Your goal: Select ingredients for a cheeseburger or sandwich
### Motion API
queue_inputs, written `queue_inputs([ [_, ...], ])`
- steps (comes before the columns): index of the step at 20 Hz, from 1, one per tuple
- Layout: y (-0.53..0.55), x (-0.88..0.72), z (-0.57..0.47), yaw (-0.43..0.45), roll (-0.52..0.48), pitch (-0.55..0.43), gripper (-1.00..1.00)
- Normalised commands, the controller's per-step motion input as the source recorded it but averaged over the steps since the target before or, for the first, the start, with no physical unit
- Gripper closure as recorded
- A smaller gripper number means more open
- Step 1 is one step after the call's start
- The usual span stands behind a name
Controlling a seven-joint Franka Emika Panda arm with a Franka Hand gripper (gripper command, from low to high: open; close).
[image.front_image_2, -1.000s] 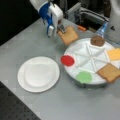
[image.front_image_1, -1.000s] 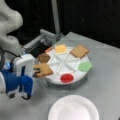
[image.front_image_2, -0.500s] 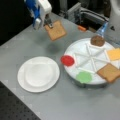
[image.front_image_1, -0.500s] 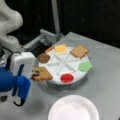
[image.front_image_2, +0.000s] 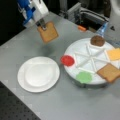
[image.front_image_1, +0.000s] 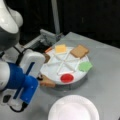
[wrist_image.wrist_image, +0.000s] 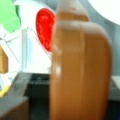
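Observation:
My gripper (image.front_image_2: 43,26) is shut on a tan bread slice (image.front_image_2: 48,32) and holds it in the air, tilted, between the white sectioned tray (image.front_image_2: 82,50) and the white paper plate (image.front_image_2: 38,74). In a front view the slice (image.front_image_1: 47,82) pokes out from behind my blue and white hand near the tray's rim. It fills much of the wrist view (wrist_image.wrist_image: 80,70). On the tray lie the other ingredients: a second bread slice (image.front_image_1: 79,51), yellow cheese (image.front_image_1: 60,48) and a dark patty (image.front_image_2: 97,40). No cheeseburger or sandwich shows.
A red round piece (image.front_image_2: 67,60) and a green piece (image.front_image_2: 84,77) also lie on the tray. The paper plate (image.front_image_1: 73,110) lies near a front view's bottom. Metal fixtures (image.front_image_2: 87,16) stand behind the tray.
The gripper has carried the bread slice off the tray's edge, sideways toward the paper plate's side. Everything on the tray has stayed put.

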Motion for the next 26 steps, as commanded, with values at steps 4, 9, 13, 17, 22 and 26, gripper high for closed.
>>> queue_inputs([
  [4, -0.07, 0.61, -0.34, 0.376, -0.155, -0.016, 1.00],
  [9, -0.23, 0.63, -0.27, 0.388, -0.031, -0.022, 1.00],
  [13, -0.29, 0.64, -0.19, 0.341, 0.044, -0.014, 1.00],
  [17, -0.25, 0.59, -0.21, 0.287, 0.109, -0.019, 1.00],
  [22, -0.18, 0.51, -0.19, 0.227, 0.181, -0.021, 1.00],
  [26, -0.17, 0.41, -0.12, 0.173, 0.200, -0.023, 1.00],
])
